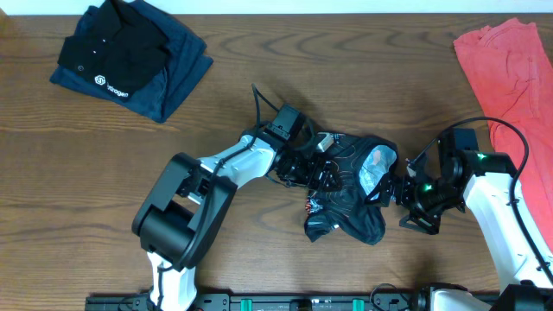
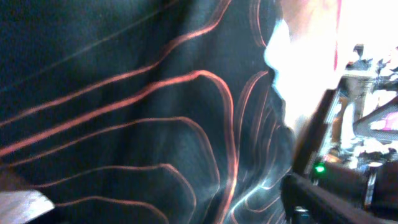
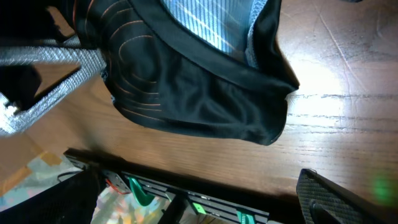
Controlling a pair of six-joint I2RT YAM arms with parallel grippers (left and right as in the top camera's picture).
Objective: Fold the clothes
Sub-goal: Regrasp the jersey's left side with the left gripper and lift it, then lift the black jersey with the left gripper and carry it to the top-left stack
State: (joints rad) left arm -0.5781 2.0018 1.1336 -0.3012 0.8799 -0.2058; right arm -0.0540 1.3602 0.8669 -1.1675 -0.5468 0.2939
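Jersey (image 1: 346, 207) sits bunched between the arms. Left gripper (image 1: 318, 169) is buried in the fabric, can't tell its jaws. Right gripper (image 1: 393, 190) is at the edge, jaws wide apart.

1. Jersey (image 1: 350, 186): black, with fine orange-red contour lines in nested curves; inner face pale blue-white, finely striped
2. Polo (image 1: 112, 47): plain black, one small white logo
3. Navy garment (image 1: 181, 78): dark blue, unpatterned
4. Coral garment (image 1: 510, 60): plain coral-red
5. Table (image 1: 86, 147): mid-brown wood, darker swirling grain
6. Left arm (image 1: 233, 160) and right arm (image 1: 497, 199): white shells, black joints
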